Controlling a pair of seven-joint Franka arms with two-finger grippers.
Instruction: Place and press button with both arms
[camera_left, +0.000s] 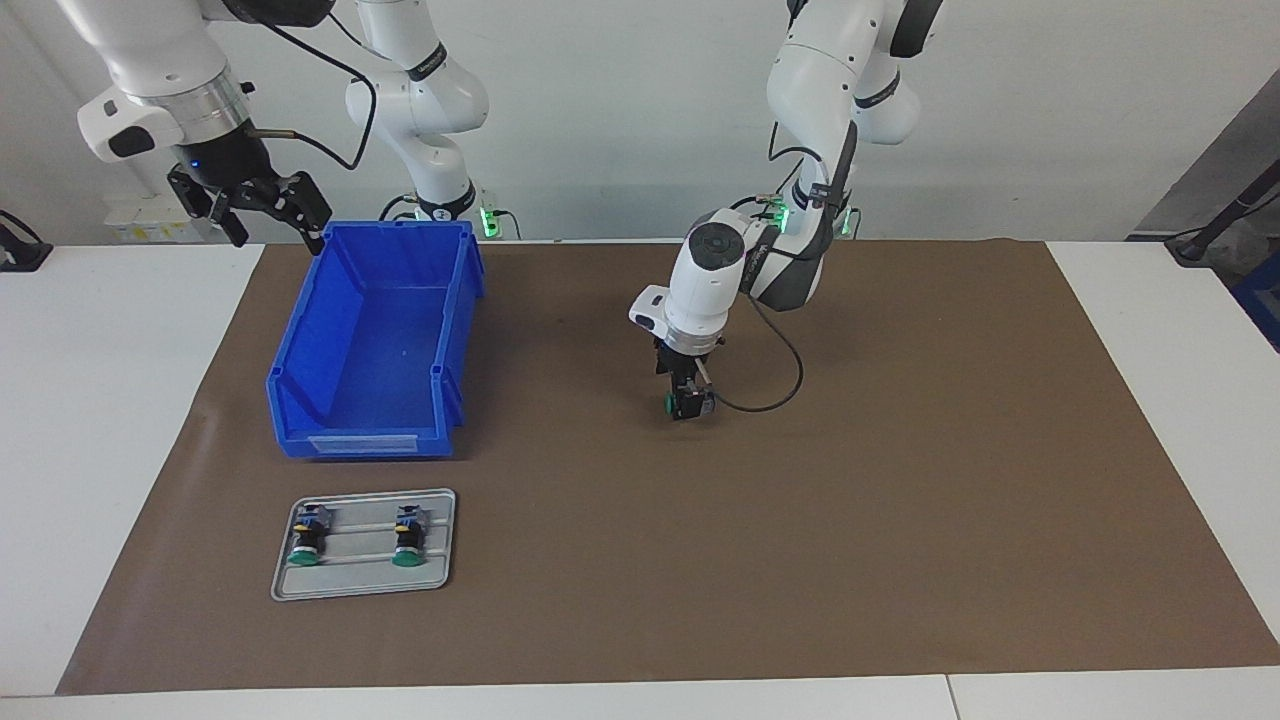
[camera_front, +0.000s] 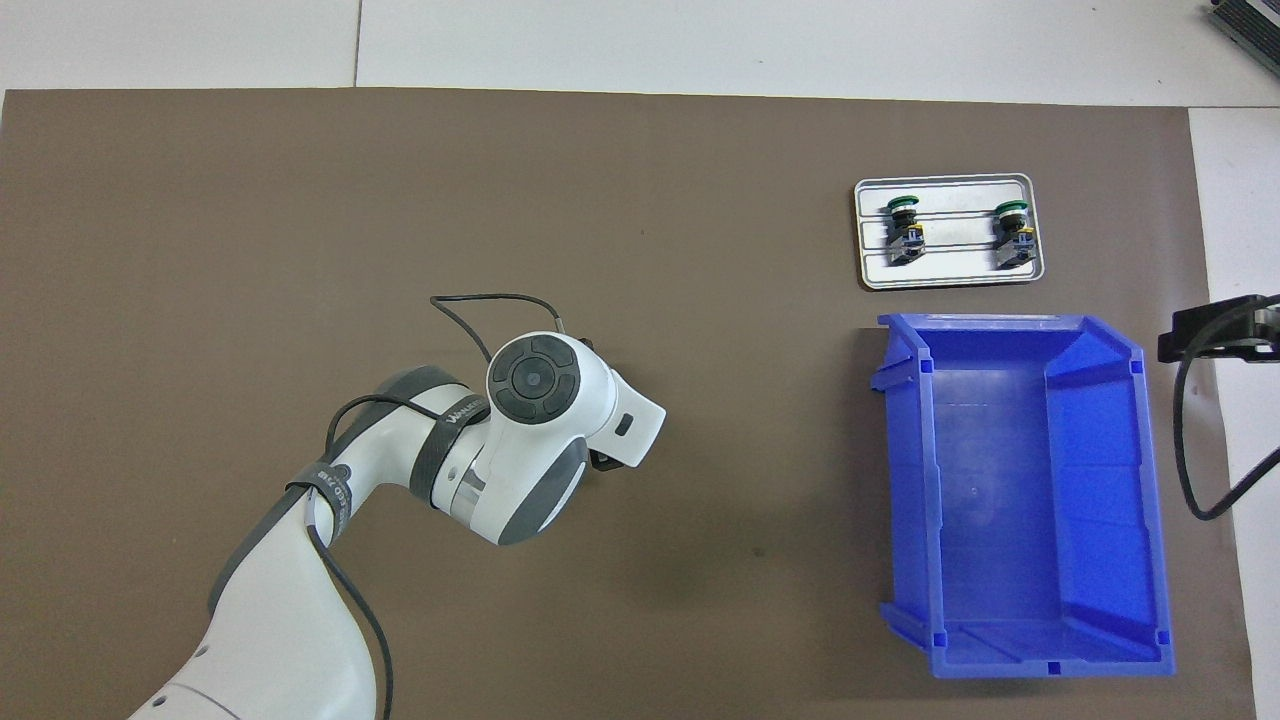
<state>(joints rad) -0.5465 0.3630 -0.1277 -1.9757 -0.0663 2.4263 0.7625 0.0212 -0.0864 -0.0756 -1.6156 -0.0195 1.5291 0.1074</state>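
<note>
Surface: white table (camera_left: 120, 420) covered across the middle by a brown mat (camera_left: 800, 560), plain pale wall at the robots' end.
Left arm: reaching in from its base, bent down over the middle of the mat, wrist (camera_front: 535, 380) pointing straight down.
Left gripper (camera_left: 687, 402): low at the mat, fingers either side of a button (camera_left: 670, 403); jaws standing wide, so gripping or merely around it cannot be told; hidden under the wrist in the overhead view.
Button at the gripper: green cap showing sideways toward the right arm's end, dark body between the fingers, at or just above the mat; contact with the mat not clear.
Cable (camera_left: 775, 385): black loop from the left wrist, curving over the mat beside the gripper.
Right arm: waiting, raised at its end of the table.
Right gripper (camera_left: 262, 205): up in the air by the bin's end nearest the tray, claws spread apart, holding nothing; only a dark edge visible in the overhead view.
Bin (camera_left: 300, 330): blue, open-topped, on the mat toward the right arm's end, nothing inside.
Tray (camera_left: 365, 580): grey metal, flat on the mat, farther from the robots than the bin and just beside it.
Tray contents: two buttons (camera_left: 305, 535) (camera_left: 408, 535) lying on their sides, apart from each other, green caps pointing away from the robots.
</note>
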